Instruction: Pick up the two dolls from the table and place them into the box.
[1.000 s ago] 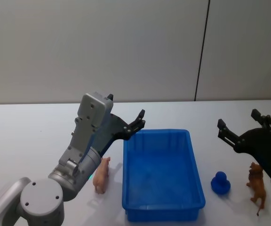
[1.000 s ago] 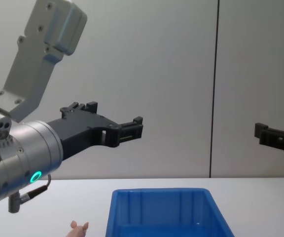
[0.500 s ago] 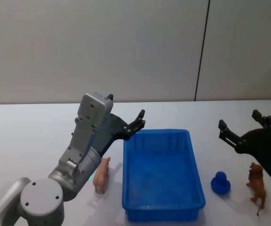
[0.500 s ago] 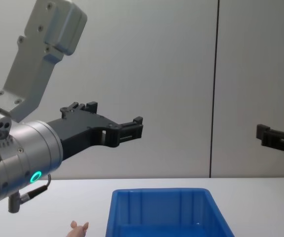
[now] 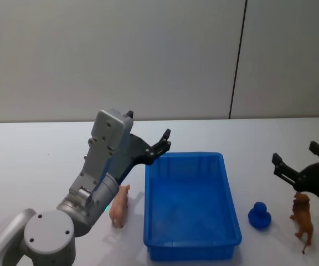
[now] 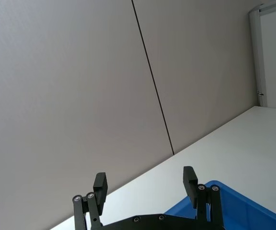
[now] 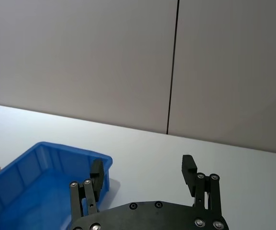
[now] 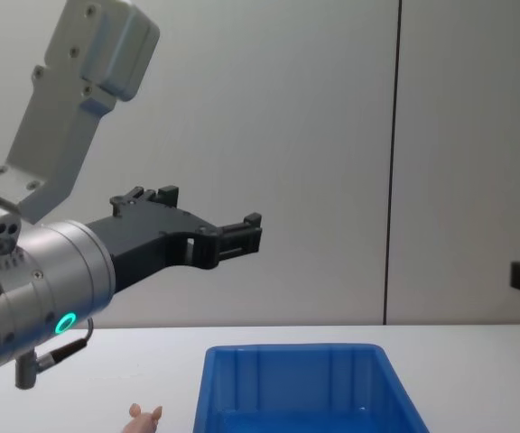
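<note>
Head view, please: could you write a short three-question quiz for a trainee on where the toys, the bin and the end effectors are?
1. True or false: the pink pig stands inside the blue bin.
2. Which thing is nearest the right end effector? A the pink pig; B the brown toy animal; C the blue bin.
3. Fill in: the left end effector and the right end effector are both ___.

Key: 1 false, it stands on the table beside the bin's left wall; 2 B; 3 open.

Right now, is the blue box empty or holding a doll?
Empty: the box shows a bare floor, and the pink pig and brown doll are outside it on the table.
</note>
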`<action>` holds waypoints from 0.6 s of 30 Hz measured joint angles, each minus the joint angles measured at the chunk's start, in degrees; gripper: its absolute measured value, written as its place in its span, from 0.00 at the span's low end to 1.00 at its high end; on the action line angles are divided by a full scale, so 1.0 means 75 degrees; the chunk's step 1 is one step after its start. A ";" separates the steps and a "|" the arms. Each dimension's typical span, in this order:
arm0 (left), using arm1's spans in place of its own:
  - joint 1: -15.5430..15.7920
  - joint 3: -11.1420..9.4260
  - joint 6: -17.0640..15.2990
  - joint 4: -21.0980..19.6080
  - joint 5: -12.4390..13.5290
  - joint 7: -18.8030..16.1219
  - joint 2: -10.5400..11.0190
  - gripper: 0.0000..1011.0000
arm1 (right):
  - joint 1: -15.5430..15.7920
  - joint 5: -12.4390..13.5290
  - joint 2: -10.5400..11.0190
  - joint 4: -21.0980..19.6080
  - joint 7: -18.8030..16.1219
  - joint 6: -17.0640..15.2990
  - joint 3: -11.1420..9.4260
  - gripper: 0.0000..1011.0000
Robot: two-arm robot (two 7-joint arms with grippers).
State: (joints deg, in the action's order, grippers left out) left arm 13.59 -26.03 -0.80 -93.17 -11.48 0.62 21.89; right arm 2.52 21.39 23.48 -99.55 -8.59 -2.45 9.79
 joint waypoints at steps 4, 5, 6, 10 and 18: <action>0.0000 0.0000 0.0000 0.0000 0.0000 0.0000 0.0000 0.99 | 0.0110 0.0131 0.0159 0.0023 -0.0114 -0.0033 -0.0103 0.99; 0.0000 0.0000 0.0000 0.0000 0.0000 0.0000 0.0000 0.99 | 0.0131 0.0160 0.0184 0.0024 -0.0134 -0.0047 -0.0120 0.99; 0.0000 0.0000 0.0000 0.0000 0.0000 0.0000 0.0000 0.99 | 0.0179 0.0201 0.0235 0.0023 -0.0163 -0.0073 -0.0154 0.99; 0.0000 0.0000 0.0000 0.0000 0.0000 0.0000 -0.0001 0.99 | 0.0324 0.0303 0.0378 0.0013 -0.0217 -0.0172 -0.0243 0.99; 0.0000 0.0000 0.0000 0.0000 -0.0001 0.0000 0.0000 0.99 | 0.0665 0.0469 0.0648 -0.0112 -0.0241 -0.0480 -0.0396 0.99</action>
State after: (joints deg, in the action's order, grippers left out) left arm 13.59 -26.03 -0.80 -93.18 -11.48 0.62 21.89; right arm 7.50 24.90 28.34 -100.39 -10.40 -6.05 6.82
